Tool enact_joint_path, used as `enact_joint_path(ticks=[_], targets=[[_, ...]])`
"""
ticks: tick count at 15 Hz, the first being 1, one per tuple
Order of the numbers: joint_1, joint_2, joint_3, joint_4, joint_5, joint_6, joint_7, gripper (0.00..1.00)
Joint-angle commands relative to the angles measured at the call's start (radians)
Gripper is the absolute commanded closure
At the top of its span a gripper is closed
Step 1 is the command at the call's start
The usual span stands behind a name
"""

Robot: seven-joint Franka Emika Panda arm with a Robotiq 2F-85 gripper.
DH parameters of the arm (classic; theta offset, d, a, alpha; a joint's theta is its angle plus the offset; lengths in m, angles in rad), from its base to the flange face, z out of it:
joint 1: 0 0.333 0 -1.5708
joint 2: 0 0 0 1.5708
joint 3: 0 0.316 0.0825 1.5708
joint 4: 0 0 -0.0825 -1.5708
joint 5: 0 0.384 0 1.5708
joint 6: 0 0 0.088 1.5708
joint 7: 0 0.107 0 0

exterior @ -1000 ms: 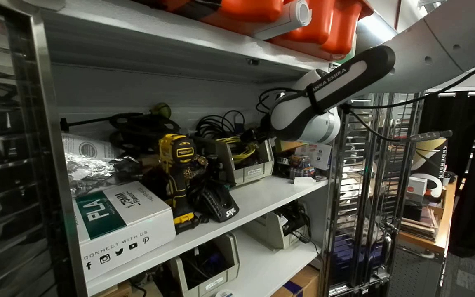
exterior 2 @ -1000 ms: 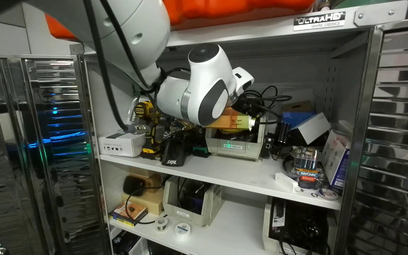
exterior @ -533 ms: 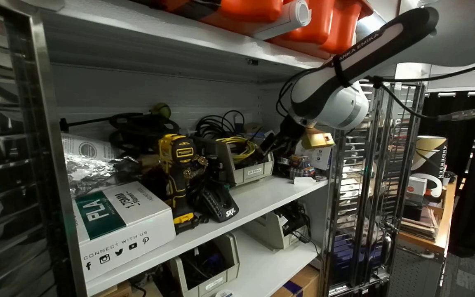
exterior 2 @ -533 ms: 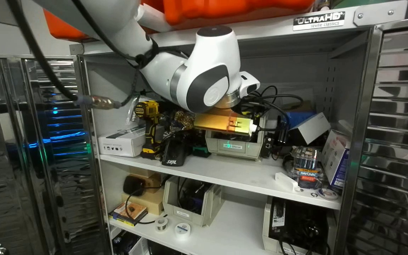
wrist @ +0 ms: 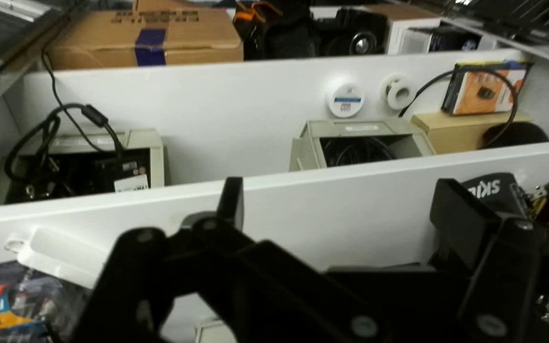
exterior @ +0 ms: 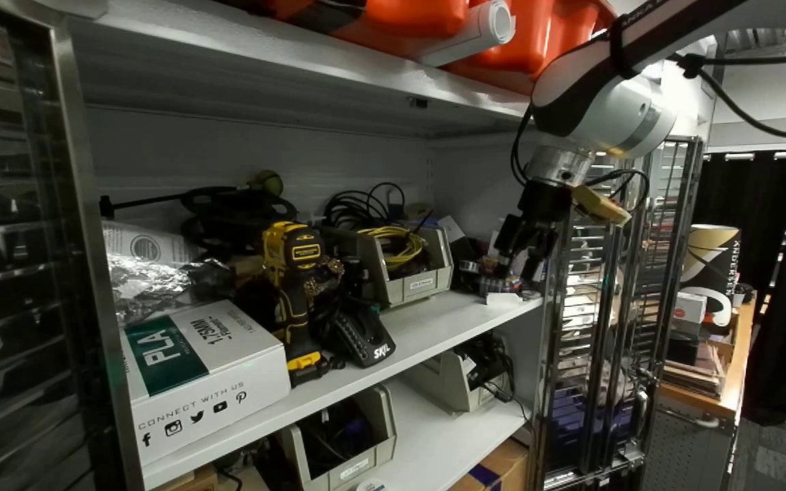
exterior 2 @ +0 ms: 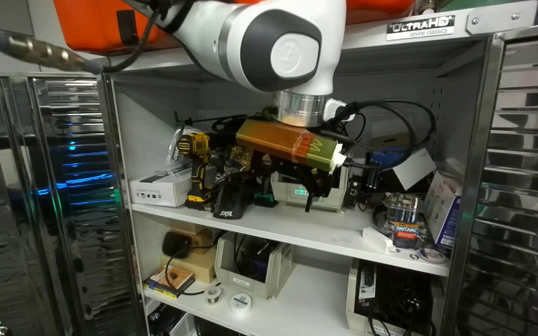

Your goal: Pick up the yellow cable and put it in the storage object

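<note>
Cable [exterior: 408, 251] was yellow, loosely coiled in bin [exterior: 420, 294]. Jaws were spread wide, gripping nothing, clear of both.

Three cameras cover the gripper [exterior: 520, 262] and the nearby shelves [exterior 2: 325, 224].
In an exterior view the lens looks slantwise along the shelves, the white box [exterior: 229, 361] nearer than the gripper; in an exterior view it faces them almost head-on, the gripper hanging between lens and shelves, the arm [exterior 2: 287, 51] close. Both share the power drill [exterior 2: 197, 172] and charger [exterior 2: 230, 200]. From just behind the fingers [wrist: 465, 221], the wrist view looks past them, the shelves upside down.
</note>
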Motion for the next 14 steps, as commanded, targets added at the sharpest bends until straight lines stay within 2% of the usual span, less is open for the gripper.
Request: enact_joint_path(ticks=[1, 4, 9, 11, 12, 14], targets=[[0.144, -0.066, -0.172, 0.003, -0.048, -0.210, 0.030, 0.00], [0.208, -0.086, -0.247, 0.017, -0.091, -0.353, 0.039, 0.00], [0.261, -0.096, -0.312, 0.039, -0.100, -0.497, 0.021, 0.00], [0.269, -0.065, -0.334, 0.098, -0.128, -0.682, -0.018, 0.00], [0.276, -0.085, -0.332, 0.034, -0.109, -0.559, 0.009, 0.00], [0.276, -0.082, -0.342, 0.056, -0.118, -0.637, -0.002, 0.00]])
